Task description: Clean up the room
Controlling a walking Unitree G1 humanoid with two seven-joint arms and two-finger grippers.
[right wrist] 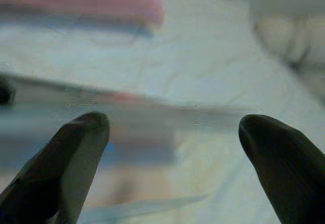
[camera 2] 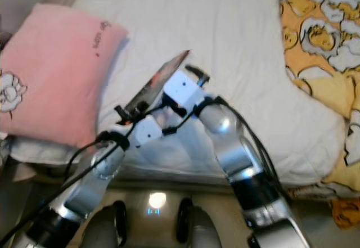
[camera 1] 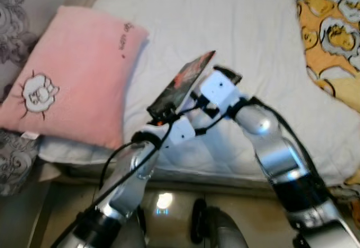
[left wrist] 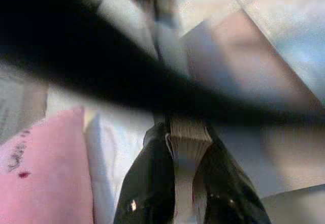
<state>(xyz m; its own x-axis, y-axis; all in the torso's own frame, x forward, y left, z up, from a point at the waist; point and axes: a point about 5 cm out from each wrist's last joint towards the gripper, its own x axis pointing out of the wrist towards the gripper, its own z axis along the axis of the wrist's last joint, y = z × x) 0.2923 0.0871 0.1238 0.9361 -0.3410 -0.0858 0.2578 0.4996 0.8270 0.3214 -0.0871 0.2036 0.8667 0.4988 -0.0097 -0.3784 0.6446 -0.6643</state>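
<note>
While left pincer (left wrist: 185,183) clamps book (camera 1: 183,82), right pincer (right wrist: 172,132) (apart) hovers over bed (camera 1: 236,28)

Two arms of brushed silver metal rise from the near edge, each built of rounded cylindrical segments with a darker, almost black band low down near the elbow. The left arm (camera 1: 126,183) carries a thin black cable that loops loosely outside the forearm up to its wrist. The right arm (camera 1: 278,158) is thicker, with a glossy rounded joint and a black cable running along its outer side. Both wrists end in boxy white housings with dark fittings. The left gripper (left wrist: 189,176) has two glossy black fingers. The right gripper (right wrist: 172,132) has two long, matte black fingers with blunt rounded tips.
</note>
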